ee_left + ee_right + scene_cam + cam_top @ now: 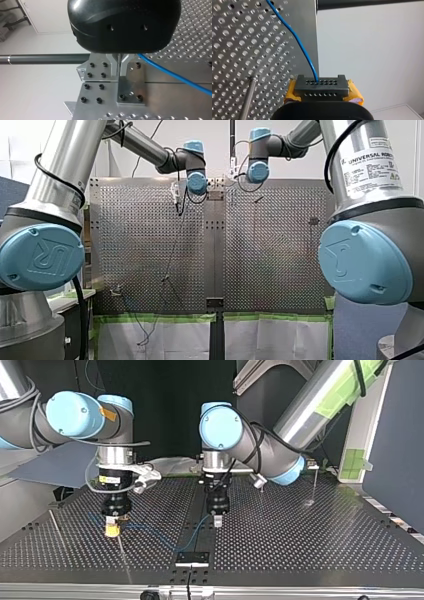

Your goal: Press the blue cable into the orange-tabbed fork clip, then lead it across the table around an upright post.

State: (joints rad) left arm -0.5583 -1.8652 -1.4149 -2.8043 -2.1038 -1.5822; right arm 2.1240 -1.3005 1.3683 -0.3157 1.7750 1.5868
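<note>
blue cable (299, 45) runs over the perforated table (300, 535) and ends at my right gripper (113, 531). in the right wrist view it goes straight into a grey holed block (321, 86) clamped btw the yellow pads (354, 92), so the r. gripper is clenched on the cable. in the top view that gripper points straight down at the table, at the view's left. from it the cable lies across the table toward the middle, bends near a small metal plate (192, 558) at the near edge, then rises to my left gripper (218, 521), which also points down, near the table's centre seam.

left wrist view: black body, metal fingers (118, 67) nearly closed w/ a narrow gap, tips over a bolted bracket (130, 91). the cable comes out from behind the body just beside the fingers and leads away over the smooth centre strip. cannot tell whether it's pinched btw them.

a thin metal rod (247, 102) stands just beside the r. gripper. a thin upright post (314, 482) stands at the top view's right, well apart from the cable.
</note>
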